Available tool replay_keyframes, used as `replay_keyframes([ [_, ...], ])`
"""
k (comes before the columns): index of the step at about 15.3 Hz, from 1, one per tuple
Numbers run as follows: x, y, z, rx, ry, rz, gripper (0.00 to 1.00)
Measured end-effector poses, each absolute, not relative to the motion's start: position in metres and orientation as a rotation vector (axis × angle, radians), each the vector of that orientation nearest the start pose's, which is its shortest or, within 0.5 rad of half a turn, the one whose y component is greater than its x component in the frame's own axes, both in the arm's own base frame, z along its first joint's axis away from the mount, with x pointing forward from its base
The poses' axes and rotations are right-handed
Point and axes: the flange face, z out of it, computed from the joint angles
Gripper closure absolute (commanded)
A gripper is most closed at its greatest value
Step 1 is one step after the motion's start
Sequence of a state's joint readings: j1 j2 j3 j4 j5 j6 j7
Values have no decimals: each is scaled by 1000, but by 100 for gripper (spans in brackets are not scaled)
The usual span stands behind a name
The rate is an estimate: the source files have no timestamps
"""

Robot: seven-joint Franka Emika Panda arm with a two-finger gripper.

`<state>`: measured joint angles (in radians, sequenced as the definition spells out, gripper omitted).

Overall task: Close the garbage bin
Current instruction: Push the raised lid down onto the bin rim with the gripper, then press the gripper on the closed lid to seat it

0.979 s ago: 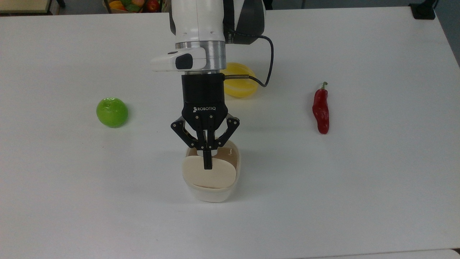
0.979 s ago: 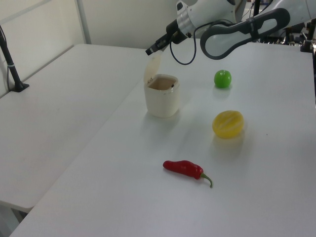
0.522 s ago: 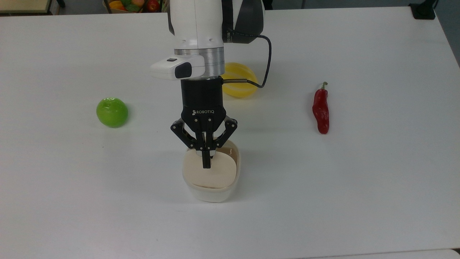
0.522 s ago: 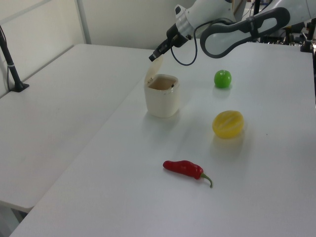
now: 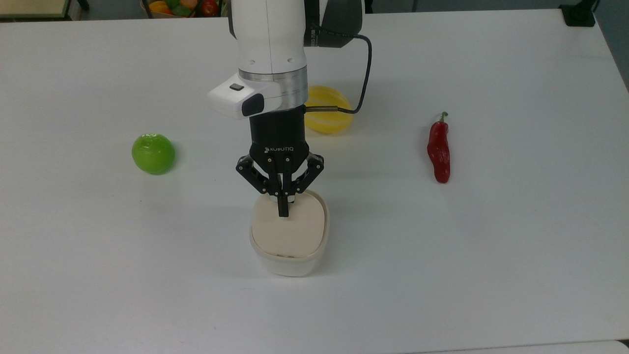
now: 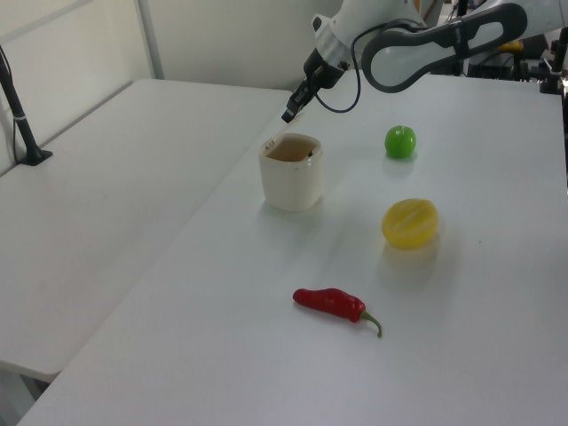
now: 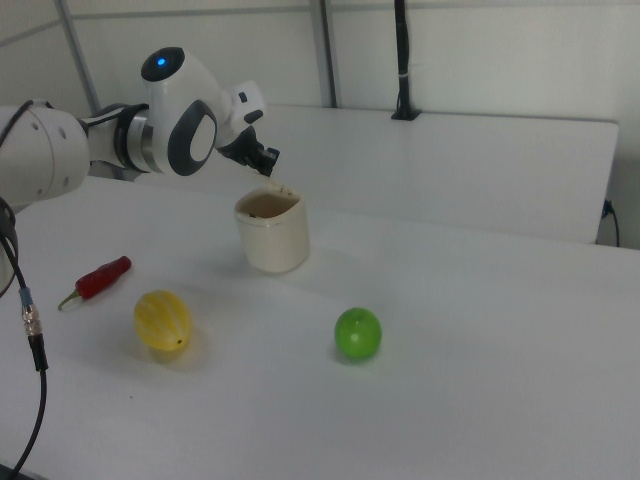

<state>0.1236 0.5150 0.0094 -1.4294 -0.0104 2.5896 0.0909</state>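
White table (image 5: 491,246) w/ a pale wall behind in the left & right views. Garbage bin (image 5: 289,258) sits near the table's middle, cream tub, beige lid (image 5: 289,231) tipped up open in the left & right views. Gripper (image 5: 283,212) is right over the lid's far edge in the top view, fingers pressed together, holding nothing; tip at or just above the lid, contact can't be told. In the left view the gripper (image 6: 287,115) hangs just above the bin (image 6: 291,173). Yellow melon (image 5: 327,116) behind the arm, green apple (image 5: 153,153) well off to the top view's left, red chili (image 5: 439,150) well off to the top view's right.
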Motion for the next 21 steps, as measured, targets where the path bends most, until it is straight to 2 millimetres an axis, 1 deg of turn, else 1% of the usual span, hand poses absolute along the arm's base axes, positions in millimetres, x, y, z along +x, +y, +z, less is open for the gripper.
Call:
replay_keyframes([
  [7,739,103,458,-2969,-80,-829,100],
  [11,736,112,452,-2976,-101,-795,100],
  [16,731,126,437,-2985,-130,-750,100],
  [21,731,125,434,-2989,-128,-741,100],
])
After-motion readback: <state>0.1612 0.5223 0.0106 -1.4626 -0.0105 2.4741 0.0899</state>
